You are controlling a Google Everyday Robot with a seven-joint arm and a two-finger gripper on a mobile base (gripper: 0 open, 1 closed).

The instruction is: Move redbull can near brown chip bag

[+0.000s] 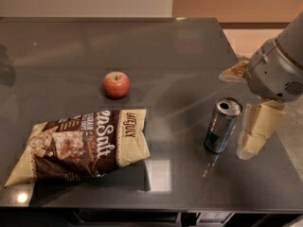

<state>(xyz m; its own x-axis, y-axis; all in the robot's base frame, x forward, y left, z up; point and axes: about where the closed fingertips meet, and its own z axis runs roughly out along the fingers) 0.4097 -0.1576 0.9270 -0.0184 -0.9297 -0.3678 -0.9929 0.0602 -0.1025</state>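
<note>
The redbull can [221, 125] stands upright on the dark table [189, 56], right of centre, slim and silver with a blue band at its base. The brown chip bag [85, 143] lies flat at the front left, well apart from the can. My gripper [254, 141] hangs just to the right of the can at about its height, close beside it and not around it. The grey wrist housing [277, 70] sits above it.
A red apple [116, 83] sits left of centre, behind the bag. The table's right edge runs just past the gripper, with light floor beyond. The front edge lies just below the bag.
</note>
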